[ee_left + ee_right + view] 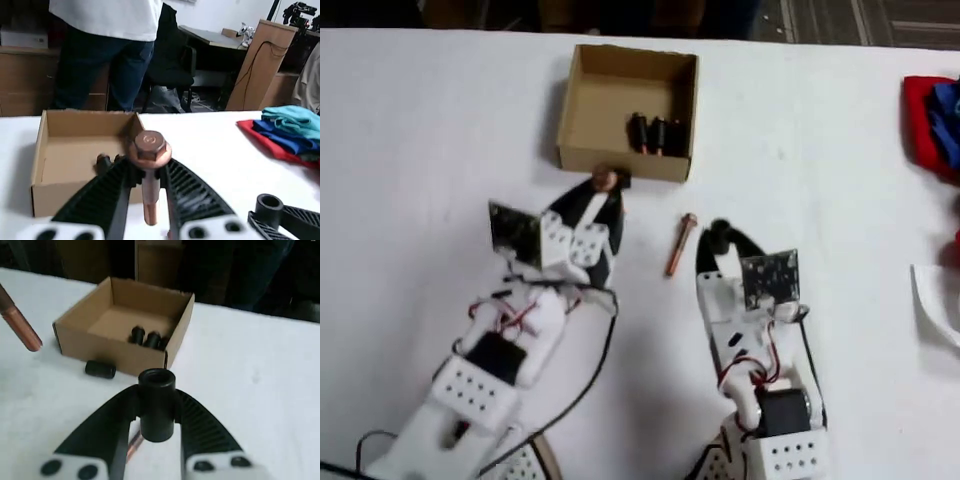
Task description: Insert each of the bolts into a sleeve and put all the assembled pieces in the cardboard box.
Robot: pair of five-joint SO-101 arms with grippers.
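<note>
Gripping a black sleeve [156, 405], the right gripper [717, 237] sits nearest; at its ten o'clock the left gripper [605, 184] clamps a copper bolt [148, 175] upright. Next, I judge, the bolt must line up with the sleeve's bore. The cardboard box [610, 160] lies beyond, at eleven o'clock.

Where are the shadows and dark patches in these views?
High view: a soft shadow edges the cardboard box. Left wrist view: the bolt in the left end effector is evenly lit, the room behind partly dim. Right wrist view: dark background; the sleeve shows a black bore.
</note>
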